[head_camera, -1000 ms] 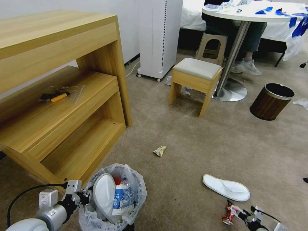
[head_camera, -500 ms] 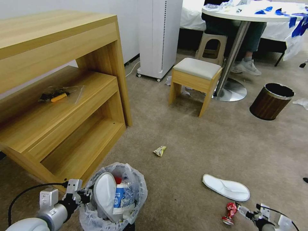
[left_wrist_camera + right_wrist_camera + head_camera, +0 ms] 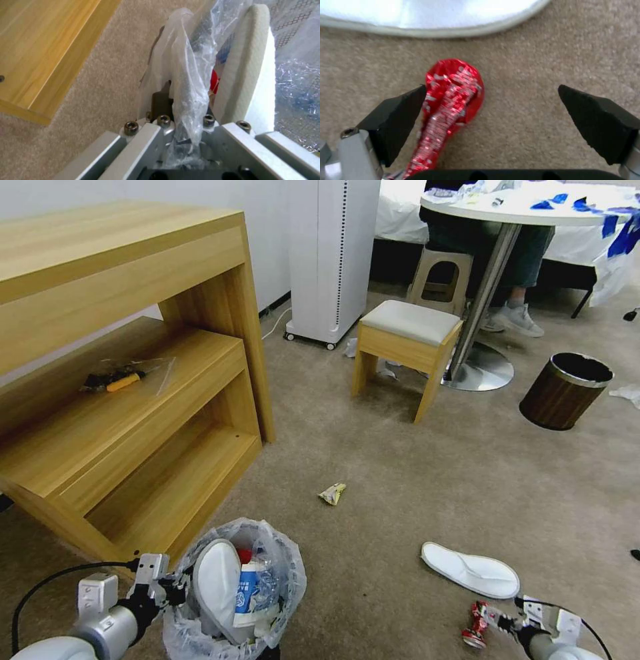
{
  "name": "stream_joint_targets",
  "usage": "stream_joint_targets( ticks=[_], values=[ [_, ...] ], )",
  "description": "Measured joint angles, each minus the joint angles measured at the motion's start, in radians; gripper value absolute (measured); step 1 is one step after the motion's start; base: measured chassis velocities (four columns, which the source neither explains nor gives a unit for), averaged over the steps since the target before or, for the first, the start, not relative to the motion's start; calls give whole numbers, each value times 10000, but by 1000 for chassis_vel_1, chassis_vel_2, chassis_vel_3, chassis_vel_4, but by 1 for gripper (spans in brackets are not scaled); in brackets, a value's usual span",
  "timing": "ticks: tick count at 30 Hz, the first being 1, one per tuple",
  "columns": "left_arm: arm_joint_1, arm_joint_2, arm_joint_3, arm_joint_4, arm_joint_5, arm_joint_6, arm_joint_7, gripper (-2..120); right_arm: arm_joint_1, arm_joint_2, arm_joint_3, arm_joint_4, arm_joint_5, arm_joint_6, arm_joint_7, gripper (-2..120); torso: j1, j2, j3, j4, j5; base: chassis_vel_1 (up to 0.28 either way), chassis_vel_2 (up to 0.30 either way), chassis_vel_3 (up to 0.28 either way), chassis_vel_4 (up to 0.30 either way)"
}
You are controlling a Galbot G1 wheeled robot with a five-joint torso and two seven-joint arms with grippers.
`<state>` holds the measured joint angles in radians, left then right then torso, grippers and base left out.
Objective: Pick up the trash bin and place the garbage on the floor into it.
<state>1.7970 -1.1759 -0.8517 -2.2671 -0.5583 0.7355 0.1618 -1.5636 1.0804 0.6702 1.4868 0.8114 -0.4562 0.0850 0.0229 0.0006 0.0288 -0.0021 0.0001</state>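
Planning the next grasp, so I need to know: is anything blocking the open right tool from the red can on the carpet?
Nothing visible. The red can lies between the right tool's open fingers, off-centre, against one of them.

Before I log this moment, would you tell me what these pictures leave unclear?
- Trash bin: head view, base cut off by the frame edge.
- Bin contents under the slipper: hidden by it and the carton.
- Red can: right wrist view, near end hidden behind the right tool's base.
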Motion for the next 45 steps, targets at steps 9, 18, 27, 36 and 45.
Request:
stream_joint_targets(
  ticks=[9,18,27,36,45],
  values=[
    [-101,-20,105,31,-5,-1,9,0,346,-169,10,-241,25,40,-120,100,0,0,0,2,2,0,0,0,0],
    [-16,-62,71,-58,-4,-3,124,0,764,-100,-158,-308,31,-20,-122,100,0,0,0,3,2,0,0,0,0],
    [-61,-100,103,-52,-1,-17,154,0,631,-104,-116,-349,38,12,-55,100,0,-1,0,1,2,0,0,0,0],
    [-74,-147,122,41,10,-23,186,0,110,-176,157,-97,-106,244,-156,100,0,0,0,1,-1,0,0,0,0],
    [-124,-151,132,60,10,-29,215,0,-314,-223,274,-18,-445,490,-443,100,0,0,-1,1,1,0,0,0,0]
  ],
)
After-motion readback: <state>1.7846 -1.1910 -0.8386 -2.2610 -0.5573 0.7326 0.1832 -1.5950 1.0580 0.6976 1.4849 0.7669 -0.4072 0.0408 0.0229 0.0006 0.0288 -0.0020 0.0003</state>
